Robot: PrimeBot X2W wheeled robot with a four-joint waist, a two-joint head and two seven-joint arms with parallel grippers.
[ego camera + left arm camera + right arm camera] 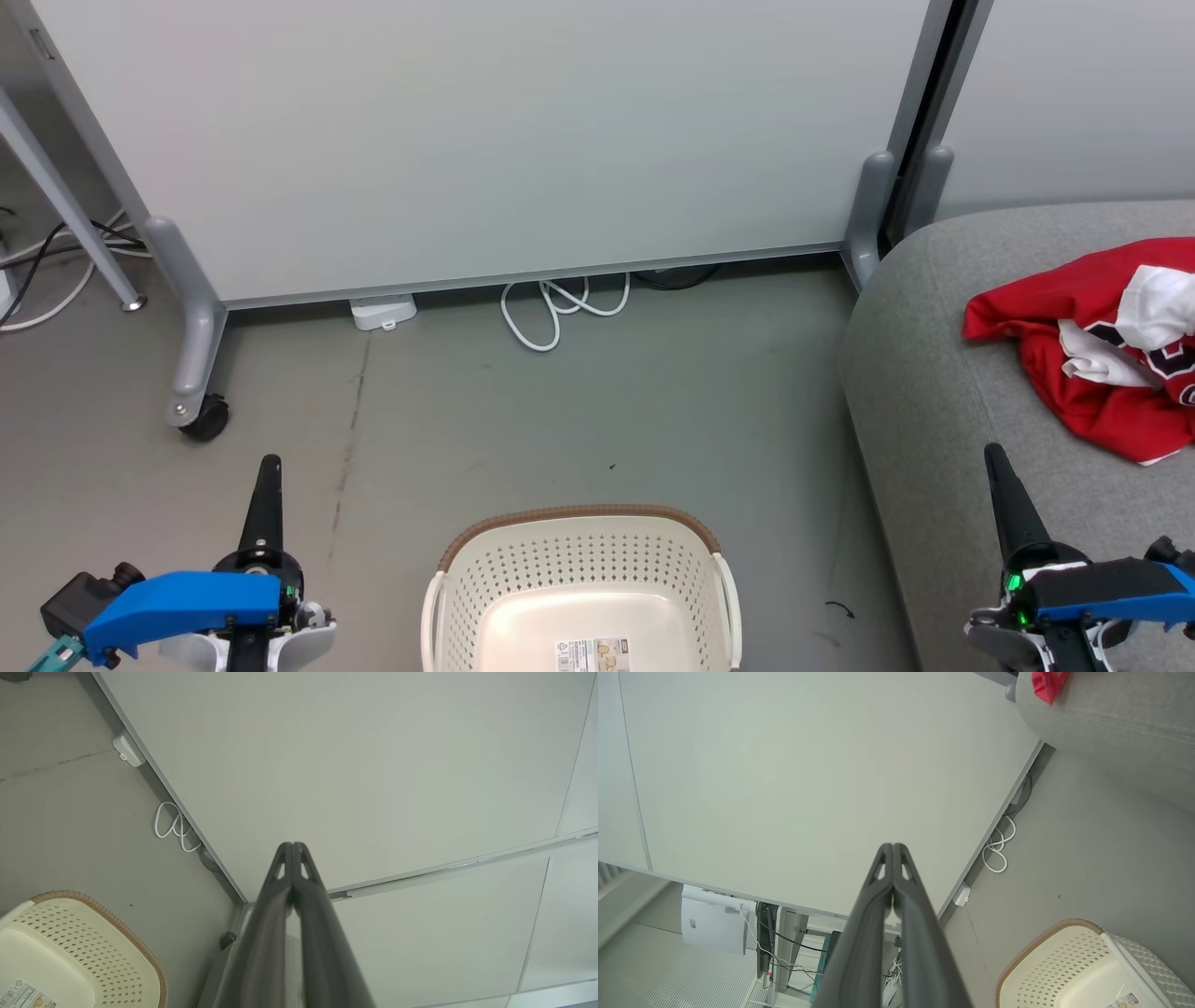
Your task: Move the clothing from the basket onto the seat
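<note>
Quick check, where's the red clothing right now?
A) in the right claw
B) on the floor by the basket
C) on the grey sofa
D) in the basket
C: the red clothing lies crumpled on the grey sofa, while the basket has a bare bottom apart from its label.

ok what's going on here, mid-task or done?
Looks about done. The basket sits on the floor, and what shows of its inside holds nothing but the label. The red clothing lies crumpled on the grey sofa. The left gripper and right gripper are both shut and hold nothing, one on either side of the basket.
</note>
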